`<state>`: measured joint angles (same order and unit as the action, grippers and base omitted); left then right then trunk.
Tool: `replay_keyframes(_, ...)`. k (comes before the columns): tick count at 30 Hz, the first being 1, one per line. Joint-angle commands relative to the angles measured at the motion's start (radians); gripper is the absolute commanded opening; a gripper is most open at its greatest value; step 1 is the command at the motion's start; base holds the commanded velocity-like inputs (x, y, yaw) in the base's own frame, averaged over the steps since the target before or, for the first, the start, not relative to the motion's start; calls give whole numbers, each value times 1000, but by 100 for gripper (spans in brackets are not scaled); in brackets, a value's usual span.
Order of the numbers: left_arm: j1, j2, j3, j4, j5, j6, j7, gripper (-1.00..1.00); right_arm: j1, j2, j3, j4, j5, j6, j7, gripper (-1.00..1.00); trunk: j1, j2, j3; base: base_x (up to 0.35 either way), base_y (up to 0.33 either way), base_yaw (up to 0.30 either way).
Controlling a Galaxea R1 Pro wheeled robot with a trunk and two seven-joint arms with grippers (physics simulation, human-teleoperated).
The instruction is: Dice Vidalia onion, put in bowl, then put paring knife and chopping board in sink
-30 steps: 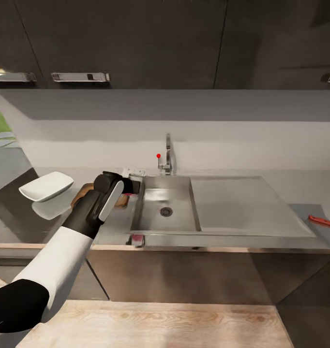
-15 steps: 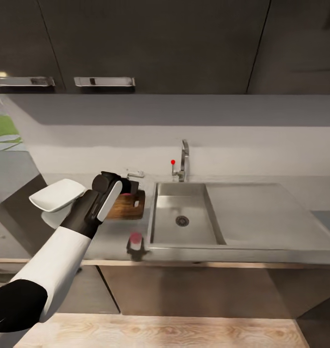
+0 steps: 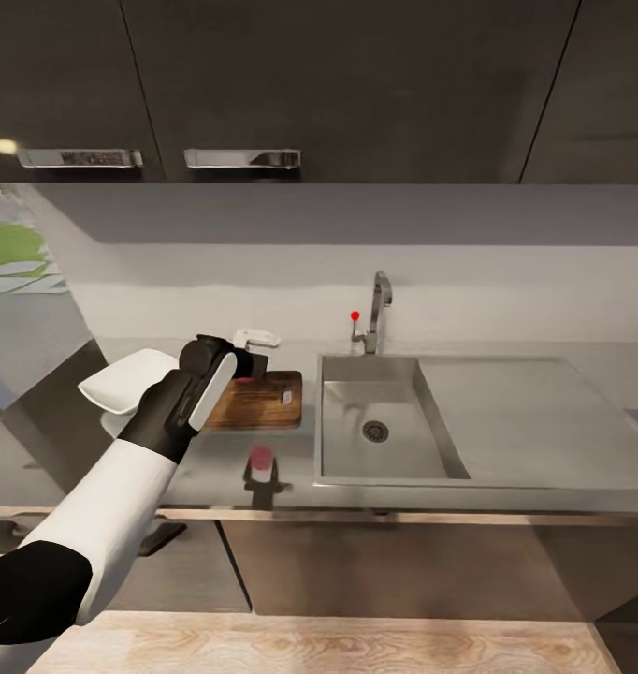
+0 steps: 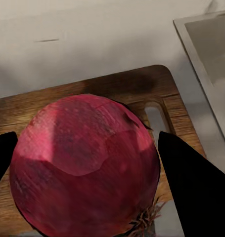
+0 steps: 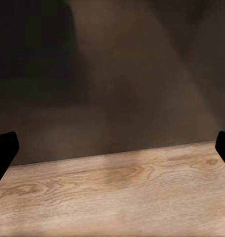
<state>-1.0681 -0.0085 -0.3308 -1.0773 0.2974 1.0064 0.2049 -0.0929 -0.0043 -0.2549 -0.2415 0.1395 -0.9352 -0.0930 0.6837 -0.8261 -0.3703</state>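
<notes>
My left gripper point(image 4: 92, 173) is shut on the Vidalia onion point(image 4: 87, 163), a round dark-red bulb held between both black fingers. In the head view the left gripper point(image 3: 248, 367) hangs just above the near-left part of the dark wooden chopping board point(image 3: 268, 401), whose slot handle points toward the sink point(image 3: 352, 449). The white bowl point(image 3: 127, 379) sits on the grey countertop point(image 3: 197, 463) left of the board, partly behind my forearm. The basin is bare apart from its drain. My right gripper point(image 5: 112, 148) is open over wooden floor. The paring knife is out of view.
A chrome faucet point(image 3: 379, 314) with a red dot stands behind the basin, and the steel drainboard point(image 3: 534, 412) stretches to the right. Dark wall cabinets point(image 3: 356, 84) hang overhead. A reddish reflection point(image 3: 260, 459) shows on the glossy counter near its front edge.
The whole view has slid, so sink and board now sit further right in the picture and the knife has left it. The board has come under my left gripper, which still holds the onion.
</notes>
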Motion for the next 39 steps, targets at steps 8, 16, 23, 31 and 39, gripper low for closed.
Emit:
replay_keyframes(8,0,0,-1,24,9,3,11,-100,-1,-3,-1,1,11,2,-10,100,0,-1,-1,-2,6,0)
replay_keyframes(16,0,-2,0,133,11,3,11,-100,-1,3,-1,-1,11,0,-10,100,0,-1,-1,0,0,0)
replay_keyframes(23,0,-8,83,147,11,3,13,-100,-1,-1,0,2,11,7,-11,100,0,-1,-1,0,0,0)
replay_keyframes(31,0,-27,92,140,11,3,13,-100,-1,-8,-1,2,11,16,-11,100,0,-1,-3,0,0,0)
replay_keyframes(39,0,-36,92,137,9,3,13,-100,-1,-8,0,2,11,16,-11,100,0,-1,-3,0,0,0)
